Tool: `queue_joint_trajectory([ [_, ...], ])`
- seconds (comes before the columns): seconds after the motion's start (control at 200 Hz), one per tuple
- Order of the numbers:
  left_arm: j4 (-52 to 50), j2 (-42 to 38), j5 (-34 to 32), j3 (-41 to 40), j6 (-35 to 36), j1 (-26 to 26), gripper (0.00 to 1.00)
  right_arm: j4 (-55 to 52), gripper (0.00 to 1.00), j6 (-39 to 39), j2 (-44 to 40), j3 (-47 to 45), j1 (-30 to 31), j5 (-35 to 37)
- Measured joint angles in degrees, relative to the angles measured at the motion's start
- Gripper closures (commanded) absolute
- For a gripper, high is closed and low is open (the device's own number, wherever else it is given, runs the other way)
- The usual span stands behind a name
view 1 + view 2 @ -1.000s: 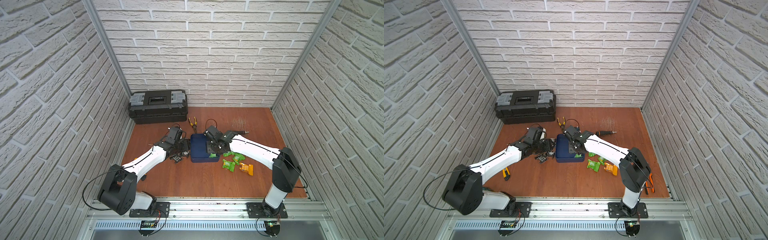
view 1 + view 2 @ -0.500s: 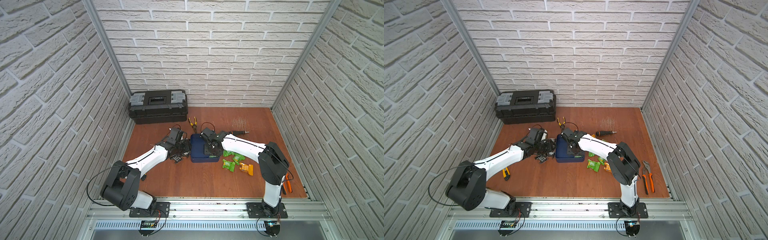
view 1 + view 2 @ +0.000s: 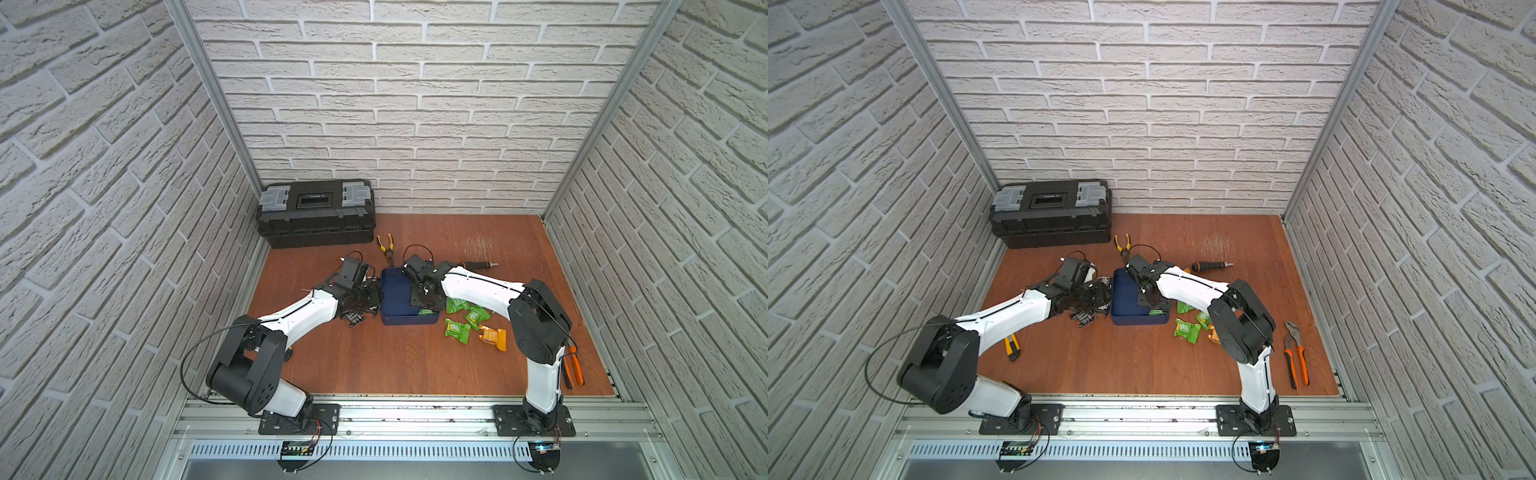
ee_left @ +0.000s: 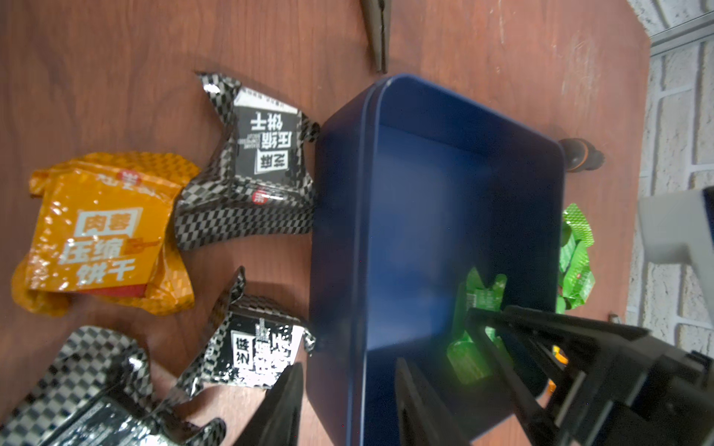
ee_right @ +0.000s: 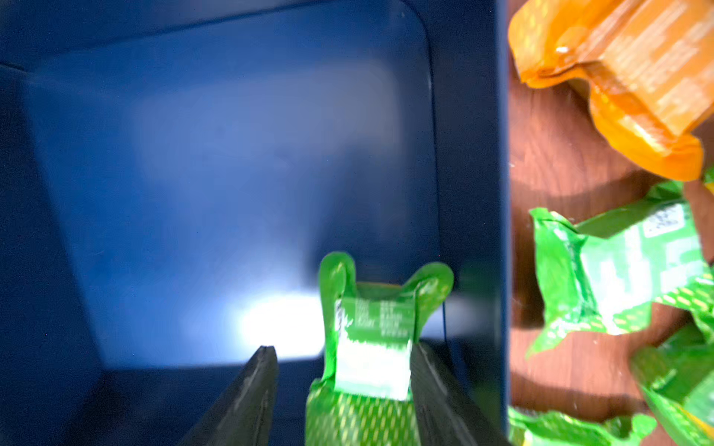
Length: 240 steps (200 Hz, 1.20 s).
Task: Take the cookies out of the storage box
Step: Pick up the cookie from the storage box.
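While arms [image 3: 307, 309] [image 3: 478, 286] stretch inward, parted jaws straddle: left storage box [image 4: 336, 239] wall, right cookie [image 5: 371, 347].

Work cell, as you see it in both top views. A white brick-pattern back wall [image 3: 415, 104] and side walls [image 3: 104, 187] meet at slanting aluminium posts [image 3: 216, 104]. Your reddish-brown wood desk [image 3: 395, 361] is evenly lit, with a pale scuff [image 3: 478, 245] near the back. An aluminium rail [image 3: 415, 417] borders its front.
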Motion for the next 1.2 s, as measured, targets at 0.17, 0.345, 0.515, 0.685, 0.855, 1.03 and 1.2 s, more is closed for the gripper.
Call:
queue_joint_trajectory([
  [0.17, 0.2, 1.5, 0.8, 0.2, 0.0, 0.0, 0.55, 0.2, 0.39, -0.1, 2.4, 0.5, 0.0, 0.7],
  [0.345, 0.6, 2.4, 1.4, 0.6, -0.4, 0.0, 0.56, 0.3, 0.41, -1.7, 4.6, 2.0, 0.0, 0.7],
  [0.515, 1.4, 3.5, 2.0, 0.8, -0.9, -0.1, 0.56, 0.7, 0.49, -4.0, 4.8, 4.2, 0.0, 0.5],
  [0.685, 1.8, 4.4, 2.1, 1.5, -1.4, -0.2, 0.56, 0.9, 0.56, -4.9, 4.9, 5.4, -0.2, 0.5],
  [0.855, 1.7, 4.5, 2.3, 1.7, -1.4, -0.4, 0.56, 0.9, 0.55, -4.9, 5.5, 5.3, -0.3, 0.5],
  [1.03, 1.8, 5.0, 2.3, 2.5, -1.3, -0.4, 0.56, -0.4, 0.45, -5.1, 5.7, 5.2, -0.4, 0.9],
  [1.2, 1.8, 5.1, 2.2, 2.6, -1.3, -0.4, 0.56, -0.9, 0.46, -5.4, 5.7, 5.2, -0.6, 0.8],
])
